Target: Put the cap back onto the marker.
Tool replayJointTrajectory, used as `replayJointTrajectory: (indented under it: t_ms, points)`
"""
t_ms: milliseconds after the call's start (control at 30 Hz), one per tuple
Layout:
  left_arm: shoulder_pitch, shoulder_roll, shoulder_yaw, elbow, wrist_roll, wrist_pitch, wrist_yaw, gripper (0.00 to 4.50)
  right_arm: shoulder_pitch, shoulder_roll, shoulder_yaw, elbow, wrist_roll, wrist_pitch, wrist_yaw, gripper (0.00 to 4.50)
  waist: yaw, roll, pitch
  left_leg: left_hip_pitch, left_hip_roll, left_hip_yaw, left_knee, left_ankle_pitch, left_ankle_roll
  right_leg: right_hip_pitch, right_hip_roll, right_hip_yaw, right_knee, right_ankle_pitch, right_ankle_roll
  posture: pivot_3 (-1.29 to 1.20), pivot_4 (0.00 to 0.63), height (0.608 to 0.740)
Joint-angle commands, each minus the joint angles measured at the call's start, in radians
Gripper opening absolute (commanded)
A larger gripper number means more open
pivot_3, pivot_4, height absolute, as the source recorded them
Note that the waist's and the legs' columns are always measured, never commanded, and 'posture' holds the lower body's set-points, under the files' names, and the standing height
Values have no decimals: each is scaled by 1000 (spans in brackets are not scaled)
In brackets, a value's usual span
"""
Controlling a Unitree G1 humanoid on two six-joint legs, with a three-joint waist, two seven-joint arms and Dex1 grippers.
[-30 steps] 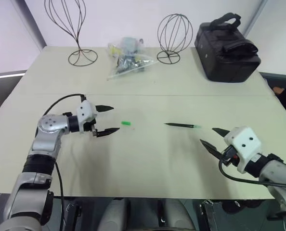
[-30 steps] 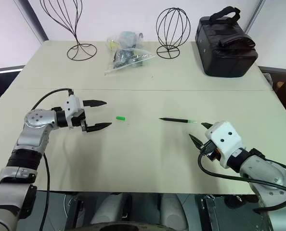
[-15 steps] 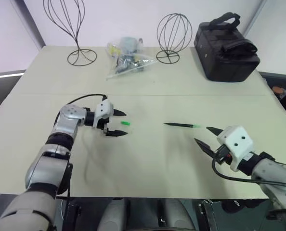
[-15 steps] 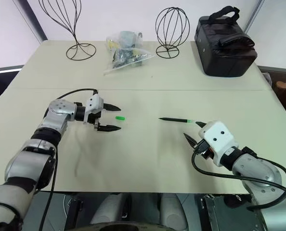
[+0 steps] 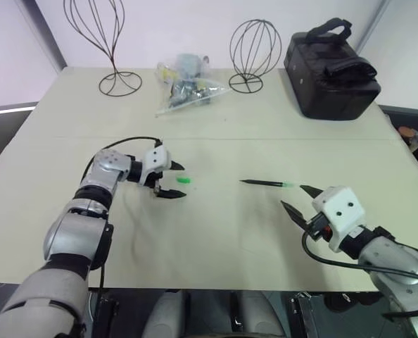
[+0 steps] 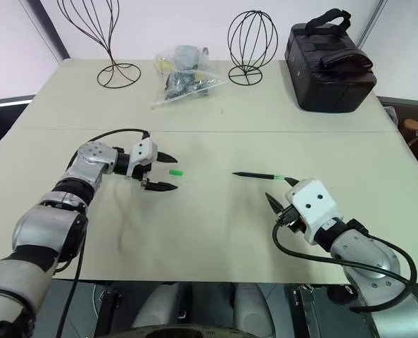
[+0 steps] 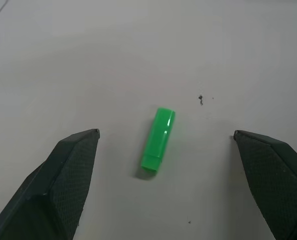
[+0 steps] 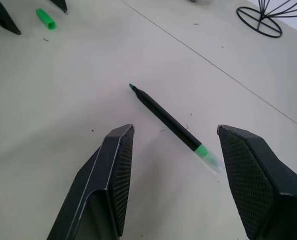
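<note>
Green cap (image 7: pixel 158 140) is lying flat on the beige table (image 5: pixel 216 232), and we're seeing our left gripper (image 5: pixel 178 180) hanging just over it with fingers spread wide, one on each side, neither one touching it. Left wrist view is showing clear table between the cap and both fingertips (image 7: pixel 83 145). Marker (image 5: pixel 267 184) is resting well apart from the cap, toward our right side, with its pointed tip facing the cap and its green rear end facing away. Our right gripper (image 5: pixel 295 199) is hovering near the marker's green end, partly open and holding nothing; the marker is sitting beyond its fingers, not between them. We're also seeing two wire stands (image 5: pixel 254 49), a clear bag of small items (image 5: pixel 186 86) and a black case (image 5: pixel 331 69) sitting along the far side of the table.
</note>
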Motion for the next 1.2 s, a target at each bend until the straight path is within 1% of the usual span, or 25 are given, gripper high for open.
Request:
replayJointTrajectory:
  t_ms: [33,400,467,500,600,900,933,1000,1033,1067,1200]
  points:
    - [-24,-1,12,8,17,3,11,4500,-9,-1,-11,-45,-8,-3,-10,2678,0,0,0,0,0,0,0,0,0,0,0,0,0,0,0,0,150,740]
    - [-21,-20,14,18,30,56,7,4500,-25,-7,-19,-50,-14,8,-14,2678,1,0,0,0,0,0,1,0,0,0,0,0,1,0,0,0,150,740]
    - [-22,-23,16,19,36,59,10,3965,-27,-9,-25,-51,-15,10,-14,2715,2,0,0,0,0,0,1,0,0,0,0,0,1,0,0,0,150,740]
    - [-21,-24,16,19,40,58,12,3581,-27,-10,-27,-51,-16,11,-14,2715,3,0,0,0,0,0,1,0,0,1,0,0,1,0,0,0,150,740]
    - [-18,-25,17,19,47,58,15,2129,-28,-9,-31,-52,-19,12,-14,2715,1,0,0,1,0,0,2,0,0,1,0,0,2,0,0,0,150,740]
    - [-11,-23,17,18,53,56,11,2129,-30,-5,-32,-52,-22,13,-17,2715,0,0,0,1,0,0,2,0,0,1,0,0,2,0,0,0,150,740]
    - [-10,-22,18,18,53,56,9,1565,-30,-5,-32,-52,-22,13,-17,2715,0,0,0,1,0,0,2,0,0,1,0,0,2,0,0,0,150,740]
    - [-9,-20,17,18,54,56,10,793,-29,-6,-32,-51,-24,10,-16,2715,0,0,0,1,0,0,2,0,0,1,0,0,2,0,0,0,150,740]
    - [-9,-20,17,18,55,56,12,210,-30,-7,-32,-49,-24,10,-15,2715,0,0,0,1,0,0,2,0,0,1,0,0,2,0,0,0,150,740]
    - [-9,-19,17,18,56,56,12,44,-30,-7,-32,-48,-24,10,-14,2715,0,0,0,1,0,0,2,0,0,1,0,0,2,0,0,0,150,740]
    - [-7,-17,17,17,57,52,13,44,-30,-9,-34,-44,-24,7,-11,2715,0,0,0,1,0,0,2,0,0,1,0,0,2,0,0,0,150,740]
